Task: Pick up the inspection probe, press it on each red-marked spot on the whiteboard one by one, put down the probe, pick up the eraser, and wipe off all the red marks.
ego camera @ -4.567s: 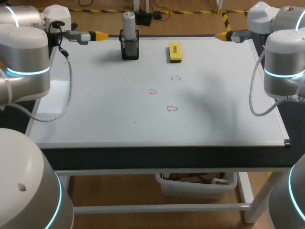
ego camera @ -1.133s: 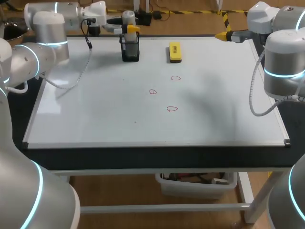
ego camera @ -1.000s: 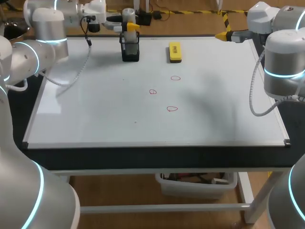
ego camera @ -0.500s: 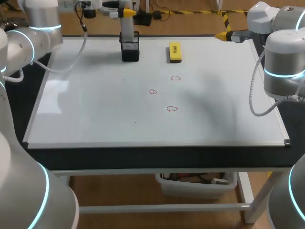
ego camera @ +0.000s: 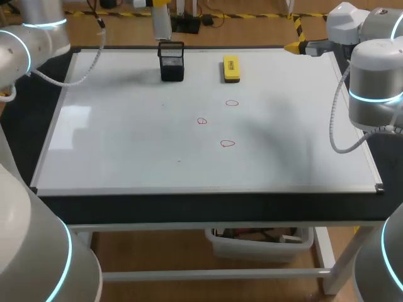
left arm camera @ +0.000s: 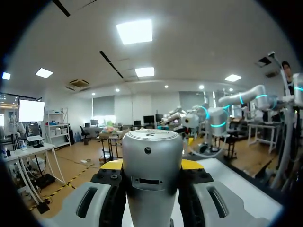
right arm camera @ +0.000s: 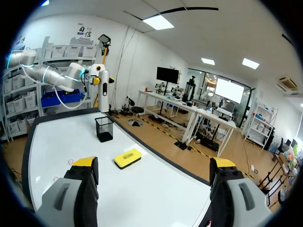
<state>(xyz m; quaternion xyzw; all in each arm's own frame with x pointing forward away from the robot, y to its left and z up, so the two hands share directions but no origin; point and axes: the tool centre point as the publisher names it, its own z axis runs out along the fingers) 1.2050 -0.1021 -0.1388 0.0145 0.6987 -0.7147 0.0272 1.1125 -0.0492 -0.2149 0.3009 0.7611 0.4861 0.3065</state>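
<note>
The grey cylindrical inspection probe [ego camera: 162, 25] hangs upright just above its black mesh holder [ego camera: 171, 61] at the whiteboard's far edge. My left gripper [ego camera: 157, 4] is shut on the probe's upper part. In the left wrist view the probe [left arm camera: 150, 151] fills the gap between the yellow-tipped fingers [left arm camera: 110, 165]. The yellow eraser [ego camera: 231, 68] lies right of the holder. Three red marks [ego camera: 232, 102], [ego camera: 201, 121], [ego camera: 227, 143] sit mid-board. My right gripper [right arm camera: 154, 163] stands open and empty at the far right edge, with the eraser [right arm camera: 128, 157] and holder [right arm camera: 104, 128] ahead of it.
The whiteboard [ego camera: 126, 145] covers nearly the whole tabletop, with a dark table edge [ego camera: 208, 207] along the front. My right arm [ego camera: 374, 88] stands at the board's right side.
My left arm came from the left side, shut on the probe in the holder, and over the last second has lifted it up out of the holder. The right arm has kept still.
</note>
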